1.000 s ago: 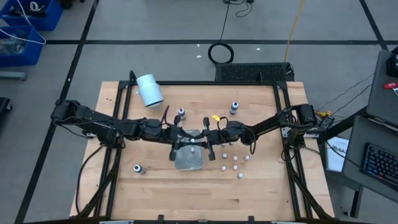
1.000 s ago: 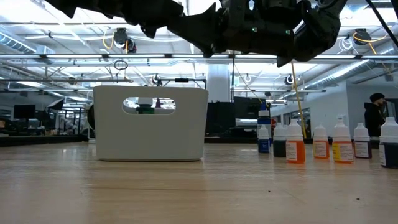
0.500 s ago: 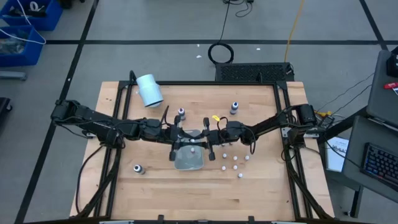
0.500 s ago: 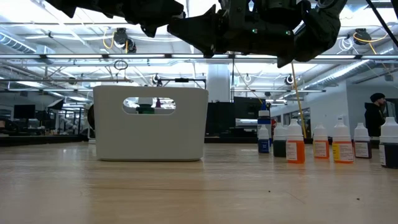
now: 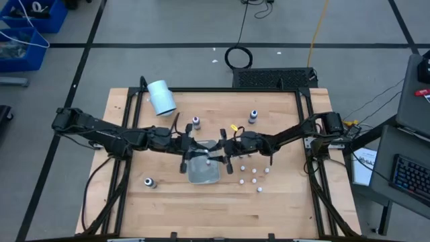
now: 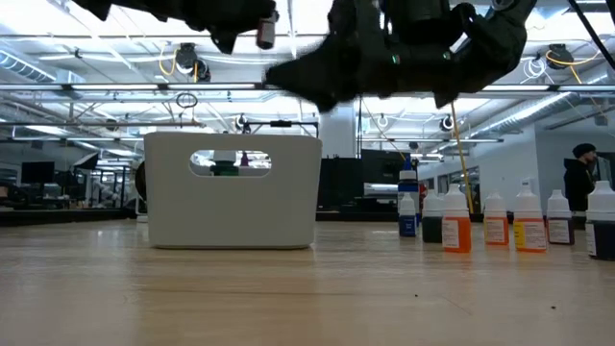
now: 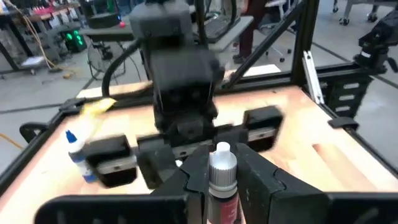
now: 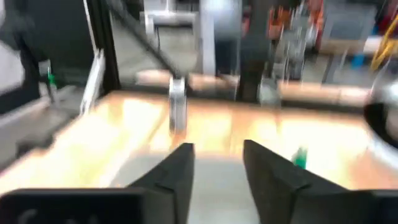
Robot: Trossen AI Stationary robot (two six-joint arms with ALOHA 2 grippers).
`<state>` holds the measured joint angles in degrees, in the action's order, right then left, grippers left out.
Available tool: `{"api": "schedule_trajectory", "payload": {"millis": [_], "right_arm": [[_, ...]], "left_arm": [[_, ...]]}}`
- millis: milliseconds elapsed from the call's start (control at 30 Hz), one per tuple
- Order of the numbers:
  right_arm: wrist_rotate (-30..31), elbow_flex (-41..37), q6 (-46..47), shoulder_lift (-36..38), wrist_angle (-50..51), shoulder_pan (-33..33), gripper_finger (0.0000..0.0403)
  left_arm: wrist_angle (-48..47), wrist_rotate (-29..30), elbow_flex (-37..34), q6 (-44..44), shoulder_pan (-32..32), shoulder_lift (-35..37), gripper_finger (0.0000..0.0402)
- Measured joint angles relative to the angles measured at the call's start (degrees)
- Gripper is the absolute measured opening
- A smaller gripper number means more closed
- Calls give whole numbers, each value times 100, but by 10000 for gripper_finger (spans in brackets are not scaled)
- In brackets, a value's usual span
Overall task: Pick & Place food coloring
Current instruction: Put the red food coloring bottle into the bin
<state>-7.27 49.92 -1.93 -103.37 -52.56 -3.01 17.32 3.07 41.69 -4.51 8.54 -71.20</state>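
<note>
Both grippers have drawn slightly apart since the earlier frames, and a small bottle now shows in the left one. High view: the left gripper [image 5: 190,149] and the right gripper [image 5: 227,149] meet over the middle of the wooden table [image 5: 282,202], above the clear tray [image 5: 203,172]; several food coloring bottles [image 5: 254,180] stand loose beside the tray on the right arm's side, one [image 5: 149,182] stands alone near the left front, two more [image 5: 252,116] stand farther back, and a white cylinder [image 5: 161,97] lies on its side near the back left corner. Low view: the arms hang dark along the top, a small bottle with a white cap [image 6: 265,31] is visible between them, the white bin [image 6: 232,190] stands on the table, and a row of dropper bottles [image 6: 456,226] stands to its right; a person [image 6: 581,181] is in the room behind. Left wrist view: the left gripper [image 7: 222,180] is clamped on a food coloring bottle [image 7: 222,177] with a white cap and reddish label, held upright, with the other arm's wrist [image 7: 180,81] just beyond. Right wrist view: the right gripper [image 8: 217,163] has its fingers [image 8: 177,171] parted with nothing between them, and a bottle [image 8: 178,102] shows ahead.
</note>
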Motion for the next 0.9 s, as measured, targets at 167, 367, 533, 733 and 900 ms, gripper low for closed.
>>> {"api": "schedule_trajectory", "payload": {"millis": [167,367,533,733,900], "right_arm": [[287,16,147,358,925,-5,177],[302,6,172,918,1794,-9,179],[452,10,56,1448,2282,-11,167],[452,12,-27,1767,2442,-11,164],[455,12,-70,1770,2433,-11,162]], "left_arm": [[-365,-3,-10,78,142,161,58],[-234,15,-171,235,396,-66,58],[819,212,-784,491,467,-417,58],[1987,164,-1478,786,467,-645,58],[2005,144,-1595,977,478,-919,58]]}}
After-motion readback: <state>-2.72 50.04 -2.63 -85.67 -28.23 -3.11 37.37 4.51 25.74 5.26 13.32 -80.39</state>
